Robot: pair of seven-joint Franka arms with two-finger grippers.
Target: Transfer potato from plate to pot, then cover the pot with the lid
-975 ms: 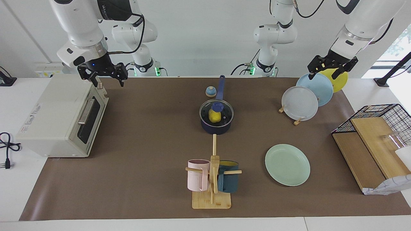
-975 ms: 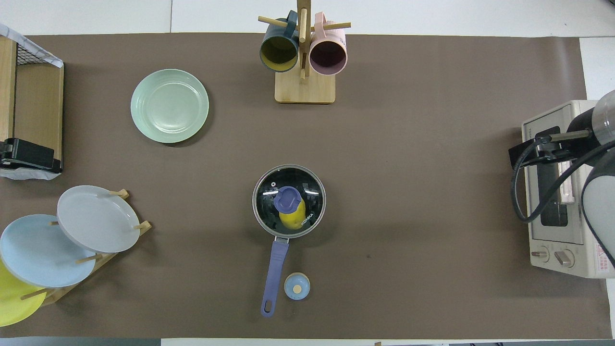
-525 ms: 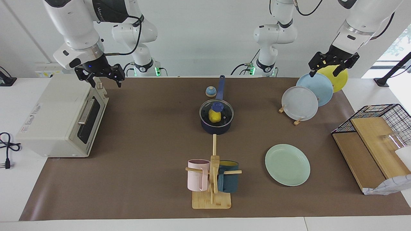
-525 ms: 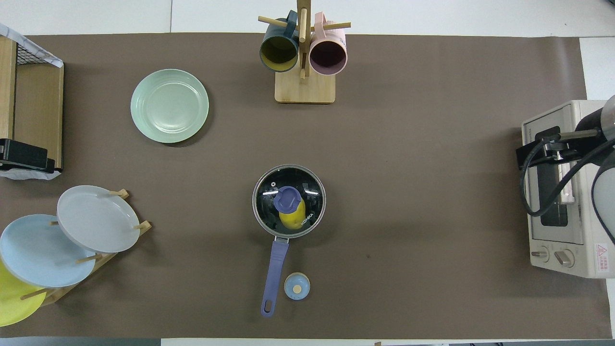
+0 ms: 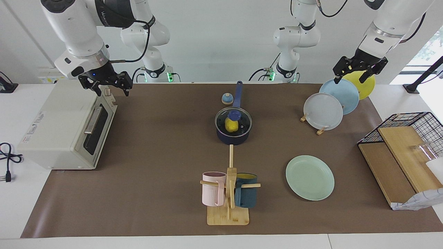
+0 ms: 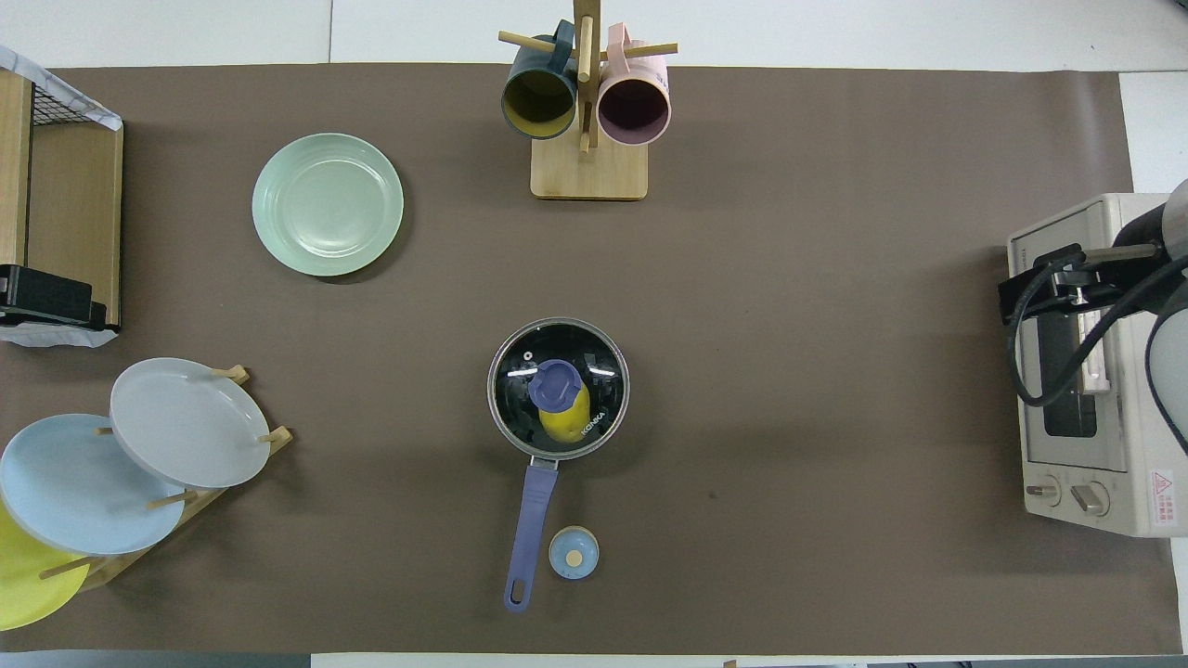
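The navy pot (image 5: pixel 232 137) stands mid-table with its long handle (image 6: pixel 531 520) pointing toward the robots. The glass lid (image 5: pixel 242 119) with a blue knob sits on the pot (image 6: pixel 513 408). The yellow potato (image 5: pixel 231 125) lies inside and shows through the lid (image 6: pixel 594 357); in the overhead view the potato (image 6: pixel 564 425) is partly under the knob. The mint-green plate (image 5: pixel 309 177) is bare, farther from the robots, toward the left arm's end (image 6: pixel 328 204). My right gripper (image 5: pixel 113 91) is open and empty over the toaster oven. My left gripper (image 5: pixel 349 79) is open and empty over the upright plates.
A toaster oven (image 5: pixel 65 128) stands at the right arm's end. A mug tree (image 5: pixel 228 193) with a pink and a teal mug stands farther out than the pot. A small blue dome (image 5: pixel 226 99) sits beside the pot handle. Upright plates (image 5: pixel 323 110) and a wire basket (image 5: pixel 412 121) are at the left arm's end.
Both grippers are at about the same height as before. The right one has drifted farther over the toaster oven, away from mid-table. Pot, lid, potato and plate have not moved.
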